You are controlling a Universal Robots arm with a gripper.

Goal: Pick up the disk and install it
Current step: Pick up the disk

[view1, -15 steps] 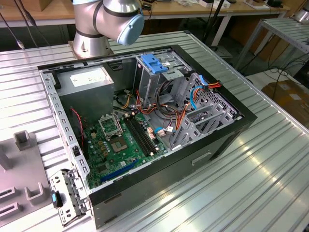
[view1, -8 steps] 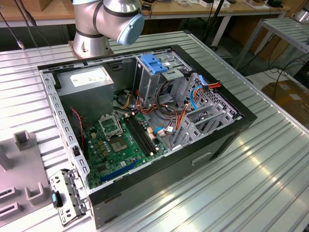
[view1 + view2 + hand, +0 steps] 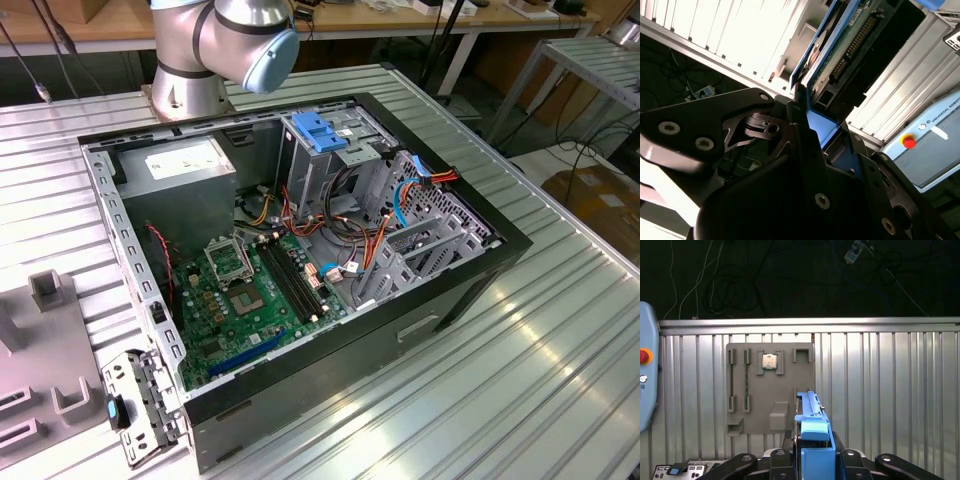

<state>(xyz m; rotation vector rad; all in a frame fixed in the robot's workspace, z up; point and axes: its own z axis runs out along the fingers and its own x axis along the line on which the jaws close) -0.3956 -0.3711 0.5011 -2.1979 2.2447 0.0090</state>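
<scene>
In both wrist views the claw (image 3: 812,462) is closed on the disk (image 3: 811,412), with 1 black finger (image 3: 742,462) on each side of it, 2 fingers in all. The first wrist view looks along the disk's blue side rail. The disk is held off the ribbed metal worktop (image 3: 890,390), and in this picture it stands in front of the edge of 1 grey holder plate (image 3: 770,385). On this plate I count 1 square processor chip (image 3: 769,361) and 1 thin green strip (image 3: 746,385) standing in a slot. At the side there is 1 pale control pendant (image 3: 646,390) with 1 red button (image 3: 643,356).

The second wrist view shows the disk from another side: its green circuit board and dark body, with the blue rail between the fingers.

The exterior view gives the wider scene. 1 open computer case (image 3: 350,360) lies on the worktop, and the base of the arm (image 3: 225,45) stands behind it. Inside the case I count 1 green motherboard (image 3: 245,300), 1 grey power-supply box (image 3: 180,170) and 1 light-blue bracket (image 3: 318,130) on top of the metal drive cage (image 3: 330,175). On the exterior view's left, grey blocks of a holder plate lie beside the case.
</scene>
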